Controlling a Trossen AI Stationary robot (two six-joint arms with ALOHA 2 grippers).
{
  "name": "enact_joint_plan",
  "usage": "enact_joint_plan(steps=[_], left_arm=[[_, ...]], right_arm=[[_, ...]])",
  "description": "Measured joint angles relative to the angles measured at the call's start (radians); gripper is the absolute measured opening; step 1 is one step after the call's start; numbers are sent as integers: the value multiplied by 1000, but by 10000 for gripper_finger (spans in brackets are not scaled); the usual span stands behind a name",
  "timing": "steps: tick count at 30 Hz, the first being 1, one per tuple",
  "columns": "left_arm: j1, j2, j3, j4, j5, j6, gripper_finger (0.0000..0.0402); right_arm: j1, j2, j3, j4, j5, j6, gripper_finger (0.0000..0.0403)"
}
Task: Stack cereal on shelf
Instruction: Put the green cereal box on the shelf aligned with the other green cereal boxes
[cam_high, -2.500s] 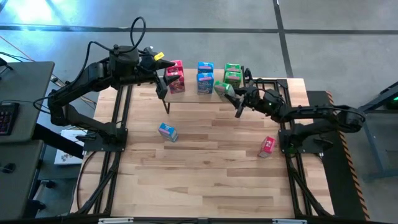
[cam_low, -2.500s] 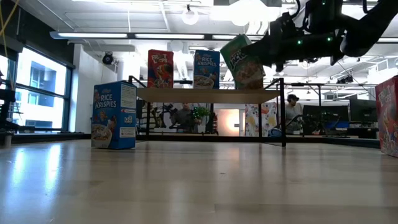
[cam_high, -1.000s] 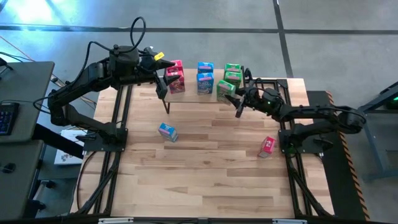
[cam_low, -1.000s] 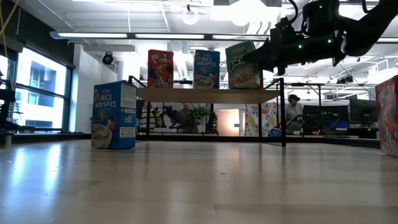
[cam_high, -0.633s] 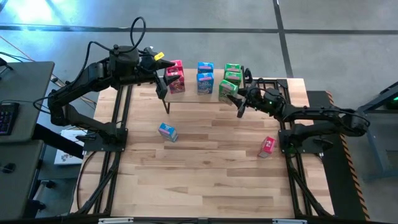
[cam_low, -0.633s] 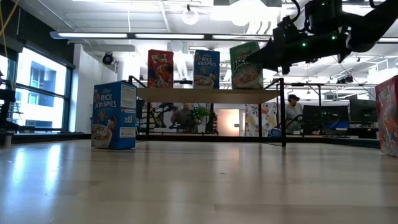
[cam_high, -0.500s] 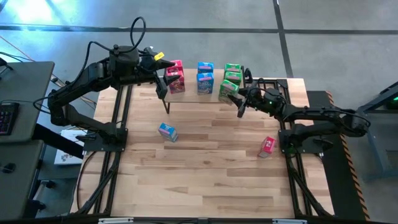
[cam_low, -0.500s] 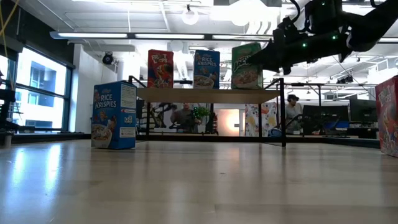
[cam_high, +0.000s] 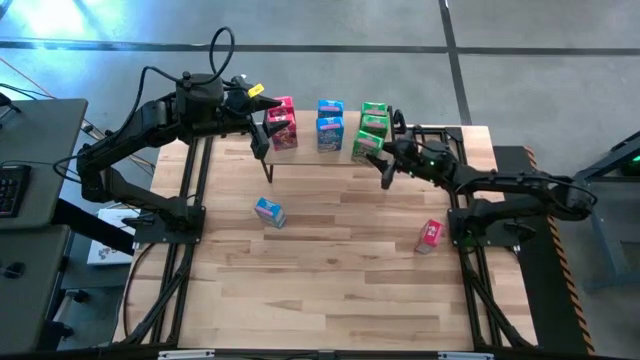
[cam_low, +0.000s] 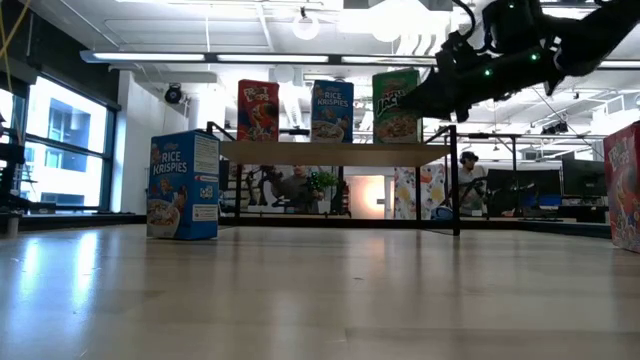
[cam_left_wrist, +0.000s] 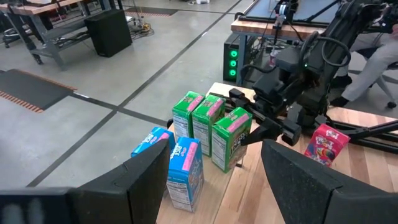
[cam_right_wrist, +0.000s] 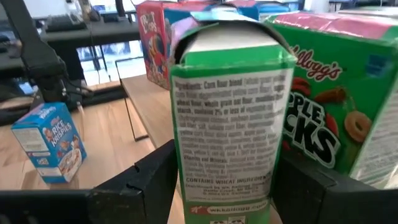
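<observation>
A: Where is the right tool (cam_high: 384, 163) now?

B: At the shelf's (cam_low: 335, 152) end. The third green cereal box (cam_right_wrist: 231, 118) stands upright on the planks between its fingers (cam_right_wrist: 148, 180), beside the other two green boxes (cam_left_wrist: 198, 121). The fingers look parted from the cardboard, though a light touch cannot be ruled out.

A: And the left tool (cam_high: 262, 143)?

B: Spread and empty, waiting by the red-pink boxes (cam_high: 281, 122).

A: What is left on the table (cam_high: 330, 270)?

B: A blue box (cam_high: 269, 211) and a red-pink box (cam_high: 430, 233). Likely light, hollow, crushable card with slick print; best pinched gently across the narrow sides, near mid-height.
</observation>
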Motion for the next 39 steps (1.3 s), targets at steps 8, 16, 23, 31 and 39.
enact_joint_plan(steps=[8, 16, 23, 31, 39], left_arm=[[0, 0, 0, 0, 0, 0, 246], [0, 0, 0, 0, 0, 0, 246], [0, 0, 0, 0, 0, 0, 246], [0, 0, 0, 0, 0, 0, 246], [0, 0, 0, 0, 0, 0, 246]], right_arm=[[-1, -19, 78, -187, 6, 10, 218], [-1, -66, 81, -235, 64, 30, 218], [-1, -99, 81, -287, 65, 19, 218], [-1, -103, 81, -289, 41, -15, 218], [-1, -120, 81, -298, 61, -17, 259]])
